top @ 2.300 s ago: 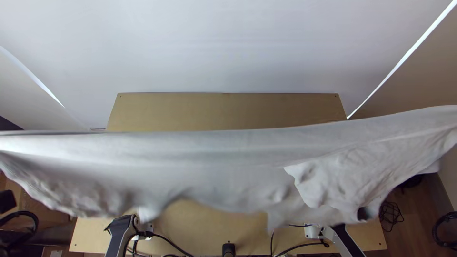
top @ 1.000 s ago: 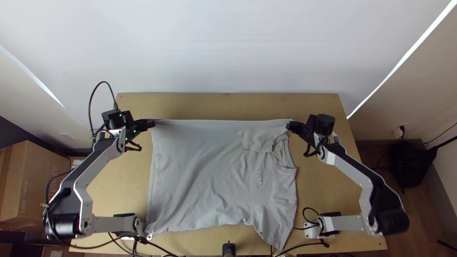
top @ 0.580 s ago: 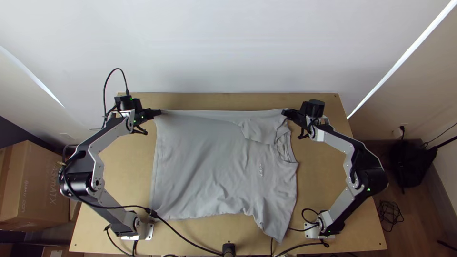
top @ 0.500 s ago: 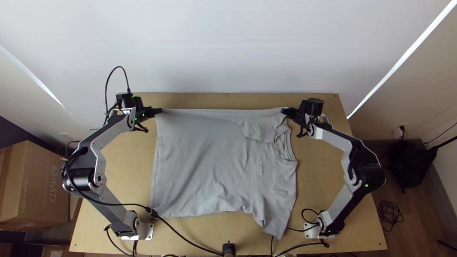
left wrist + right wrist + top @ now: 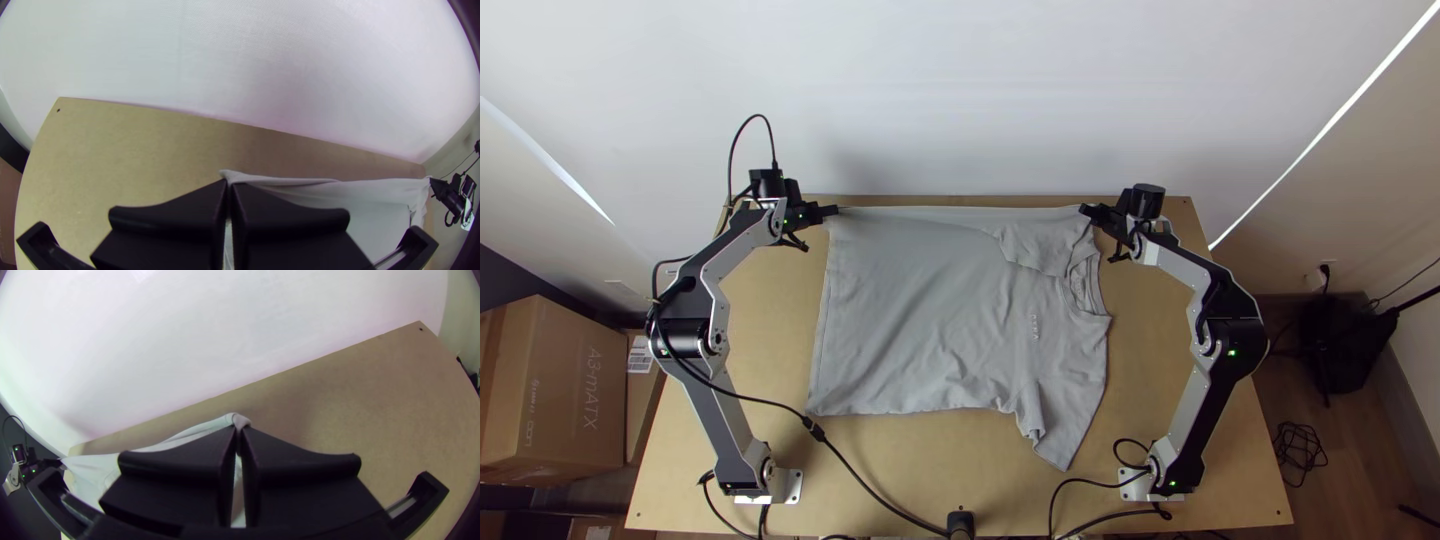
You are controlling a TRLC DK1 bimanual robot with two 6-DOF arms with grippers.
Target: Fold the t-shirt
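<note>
Shirt (image 5: 930, 310) spread mid-frame; left gripper (image 5: 828, 211), upper left, and right gripper (image 5: 1088, 210), upper right, each pinching its far edge | keep edge taut, lower both evenly

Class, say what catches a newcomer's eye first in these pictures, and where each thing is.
The grey shirt comes first, spread across the middle of the table. Then the two grippers: the left and right pinch the ends of its far edge, the right one near the collar.
</note>
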